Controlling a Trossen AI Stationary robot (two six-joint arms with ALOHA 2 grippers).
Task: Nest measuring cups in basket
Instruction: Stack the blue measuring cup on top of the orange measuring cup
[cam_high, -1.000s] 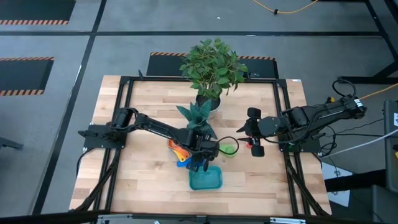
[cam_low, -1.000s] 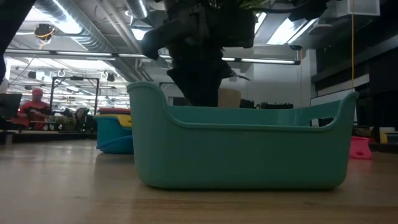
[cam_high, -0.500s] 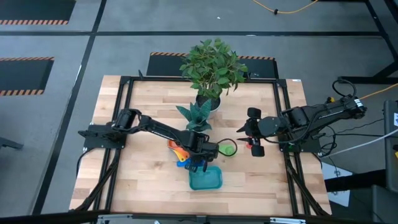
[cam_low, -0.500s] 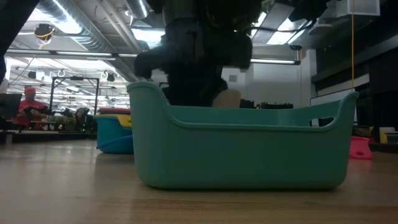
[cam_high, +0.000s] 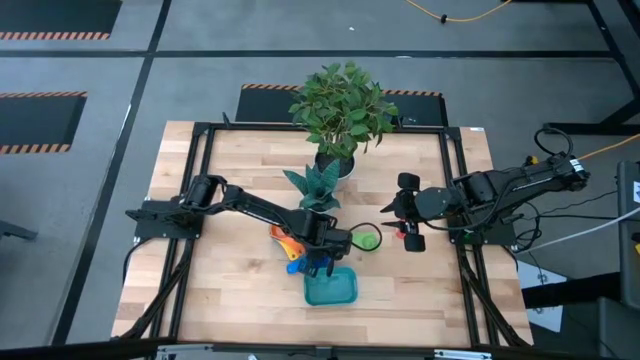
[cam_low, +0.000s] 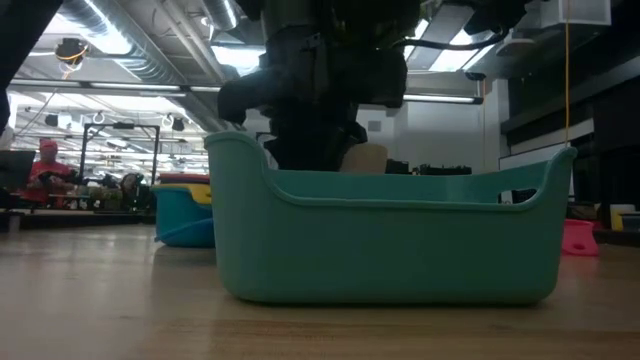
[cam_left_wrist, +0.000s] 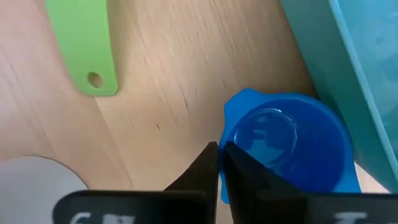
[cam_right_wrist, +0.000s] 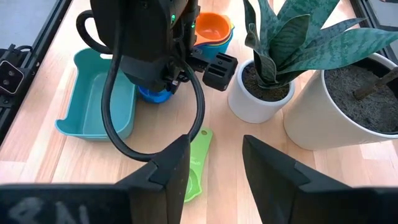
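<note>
Left wrist view shows the left gripper (cam_left_wrist: 219, 163) pinched together on the rim of a small, light, stiff blue plastic measuring cup (cam_left_wrist: 291, 147) just beside the teal plastic basket (cam_left_wrist: 348, 68); right gripper (cam_right_wrist: 214, 163) waits apart.

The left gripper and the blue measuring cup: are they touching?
Touching. In the left wrist view, the left gripper is shut on the rim of the blue measuring cup, beside the basket.

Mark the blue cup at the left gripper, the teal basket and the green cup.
blue cup (cam_left_wrist: 292, 146), left wrist view: inside of its bowl.
teal basket (cam_right_wrist: 93, 102), right wrist view: bare floor.
green cup (cam_left_wrist: 87, 43), left wrist view: flat handle.
</note>
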